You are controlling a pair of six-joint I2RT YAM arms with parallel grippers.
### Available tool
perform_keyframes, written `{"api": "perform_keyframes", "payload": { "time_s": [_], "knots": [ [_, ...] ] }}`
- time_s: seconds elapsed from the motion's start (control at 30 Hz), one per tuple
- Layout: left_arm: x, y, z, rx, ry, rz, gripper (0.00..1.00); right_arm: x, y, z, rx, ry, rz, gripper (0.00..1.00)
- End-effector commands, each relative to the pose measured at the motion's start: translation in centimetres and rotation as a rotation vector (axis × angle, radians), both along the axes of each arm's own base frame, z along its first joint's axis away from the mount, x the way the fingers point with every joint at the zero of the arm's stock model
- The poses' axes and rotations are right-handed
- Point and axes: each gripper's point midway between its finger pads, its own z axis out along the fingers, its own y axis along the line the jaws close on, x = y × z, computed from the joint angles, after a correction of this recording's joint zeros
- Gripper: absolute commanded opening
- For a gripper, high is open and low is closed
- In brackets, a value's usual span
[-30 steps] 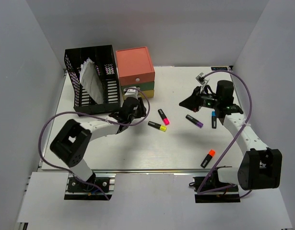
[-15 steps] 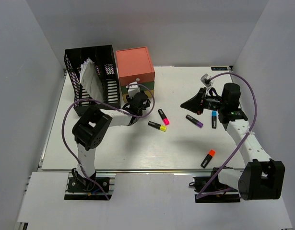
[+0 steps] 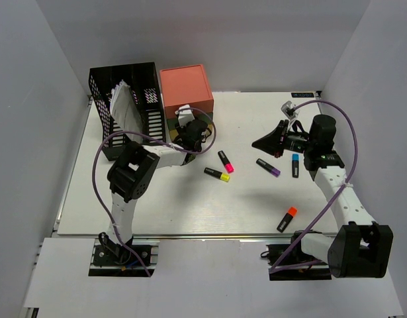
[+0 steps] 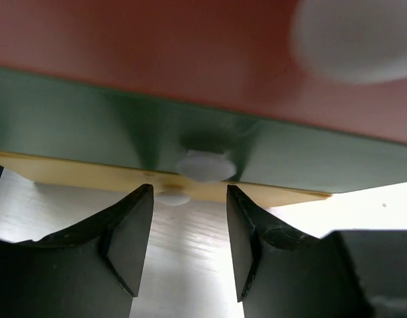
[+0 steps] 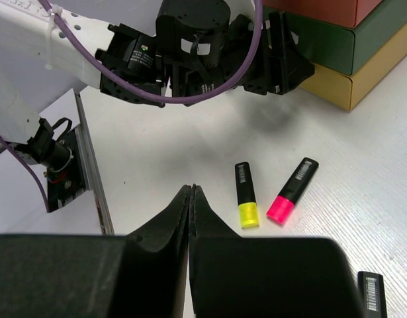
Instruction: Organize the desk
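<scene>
While the left gripper [image 4: 188, 191] is held partly open, empty, with the white knob [image 4: 204, 165] of the green drawer [image 4: 90, 112] just beyond the gap between its jaws, opening that drawer is judged the step in hand. The right gripper [image 5: 191, 189] is shut on nothing above the surface [image 3: 190, 205], where markers [image 3: 217, 174] are scattered. Next, the knob must be clamped squarely and pulled

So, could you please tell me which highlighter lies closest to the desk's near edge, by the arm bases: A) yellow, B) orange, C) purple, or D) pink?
B: in the top view the orange highlighter lies alone, nearest the front rail of the desk.
</scene>
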Motion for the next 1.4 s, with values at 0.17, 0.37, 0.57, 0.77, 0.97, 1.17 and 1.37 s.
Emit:
{"api": "perform_keyframes", "payload": {
  "time_s": [0.17, 0.37, 0.57, 0.77, 0.97, 1.17, 1.37],
  "knots": [
    [0.3, 1.0, -0.3, 0.019, 0.027, 0.033, 0.58, 0.0, -0.4, 0.9, 0.017, -0.038, 0.006, 0.00],
    [0.5, 0.9, -0.6, 0.018, 0.014, 0.031, 0.58, 0.1, -0.6, 0.9, 0.018, -0.038, 0.001, 0.00],
    [1.3, 1.1, -1.3, 0.029, 0.018, 0.048, 0.56, 0.0, -0.5, 0.9, 0.022, -0.032, 0.008, 0.00],
    [0.8, 2.2, -1.4, 0.031, -0.019, 0.073, 0.53, 0.4, -1.4, 0.8, 0.023, -0.031, -0.017, 0.00],
    [0.1, 2.1, 1.1, 0.023, -0.150, 0.058, 0.54, 0.4, -1.4, 0.8, 0.025, -0.030, -0.014, 0.00],
    [0.0, 2.4, 1.6, 0.035, -0.177, 0.055, 0.55, 0.4, -1.4, 0.8, 0.025, -0.030, -0.014, 0.00],
    [0.7, 2.0, 1.5, 0.048, -0.176, 0.057, 0.53, 0.5, -1.5, 0.7, 0.024, -0.028, -0.018, 0.00]
  ]
}}
